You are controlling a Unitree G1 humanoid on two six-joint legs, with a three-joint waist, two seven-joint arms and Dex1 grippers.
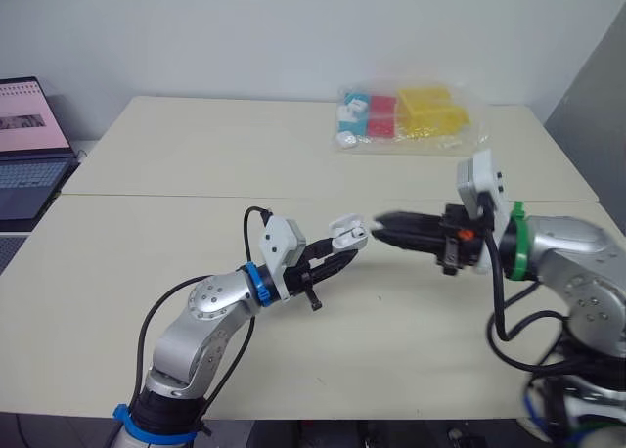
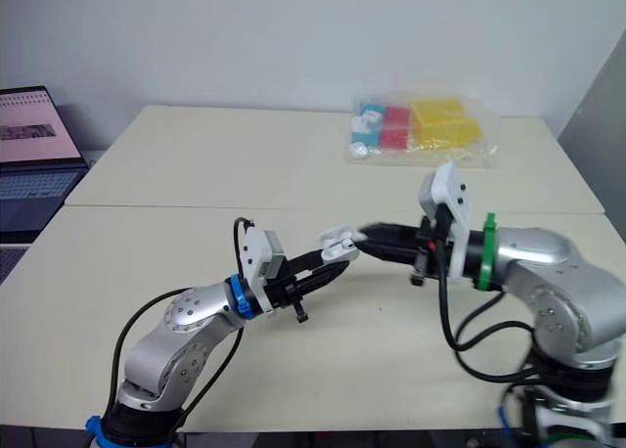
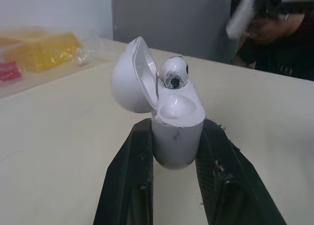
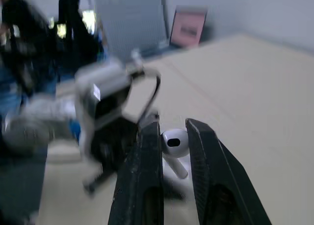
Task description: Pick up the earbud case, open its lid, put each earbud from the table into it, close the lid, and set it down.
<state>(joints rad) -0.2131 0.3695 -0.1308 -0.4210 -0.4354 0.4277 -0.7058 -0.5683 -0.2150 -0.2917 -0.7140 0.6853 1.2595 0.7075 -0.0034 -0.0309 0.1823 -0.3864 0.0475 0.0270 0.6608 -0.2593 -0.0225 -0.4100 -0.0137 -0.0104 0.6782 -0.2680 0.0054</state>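
Pointing along left tool (image 3: pixel 176 126), earbud case (image 3: pixel 177 114)

A cream table (image 1: pixel 196 155) bears a clear bag of coloured blocks (image 1: pixel 406 115) near its far edge.

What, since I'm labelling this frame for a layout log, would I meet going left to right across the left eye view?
In order: laptop → left claw → open earbud case held at its tip → right claw. The bag of coloured blocks farther back overlaps these, so it is left out.
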